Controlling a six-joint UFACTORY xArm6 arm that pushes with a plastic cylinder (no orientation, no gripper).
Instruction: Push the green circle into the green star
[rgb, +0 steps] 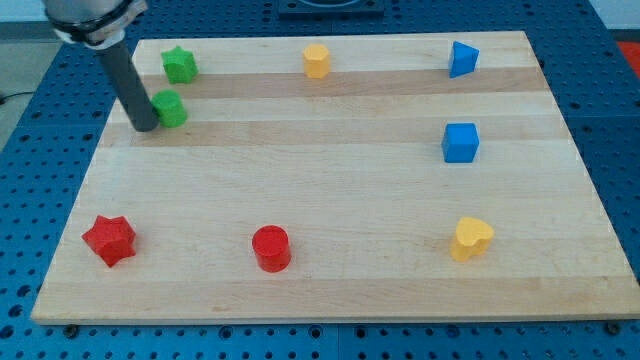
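The green circle lies near the board's upper left. The green star sits just above it, a short gap apart, close to the view's top edge of the board. My tip rests on the board just left of and slightly below the green circle, touching or nearly touching its left side. The dark rod slants up to the view's upper left.
Wooden board on a blue pegboard table. Also on it: an orange block top middle, a blue block top right, a blue cube, a yellow block, a red circle, a red star.
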